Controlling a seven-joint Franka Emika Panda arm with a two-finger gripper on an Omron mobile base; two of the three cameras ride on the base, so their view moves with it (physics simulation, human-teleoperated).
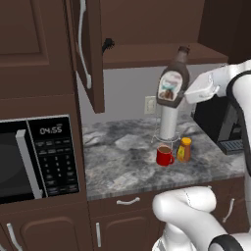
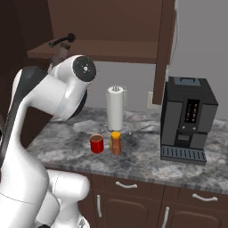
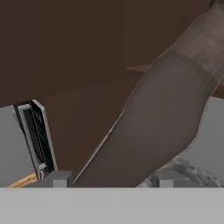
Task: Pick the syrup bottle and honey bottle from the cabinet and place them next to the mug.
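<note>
- Grey marbled counter [image 1: 122, 162] crosses the middle of both base views, with drawers [image 1: 128, 201] below it and a microwave [image 1: 37, 159] at the left edge of the left base view.
- Cabinet [image 1: 147, 24] fills the top of the frame; its door [image 1: 90, 54] hangs open at upper left in the left base view, silver handle on its edge. The inner shelf [image 1: 162, 55] carries only a small dark object [image 1: 107, 45] near its left end.
- Syrup [image 1: 172, 81] is in the air at upper right centre of the left base view, tilted, just below the shelf and well above the counter. Its dark body fills the right half of the hand view [image 3: 148, 131].
- Gripper [image 1: 188, 93] meets the syrup from the right; the jaws are clenched on its body, a tip showing on each side at the bottom of the hand view.
- Mug [image 1: 164, 155] sits on the counter right of centre, brown liquid inside.
- Honey [image 1: 184, 149] stands upright just beside the mug, on its right in the left base view, yellow cap up.
- Paper towel roll [image 1: 168, 122] stands upright behind them in a wire holder.
- Coffee machine [image 2: 187, 120] sits at the right of the counter.
</note>
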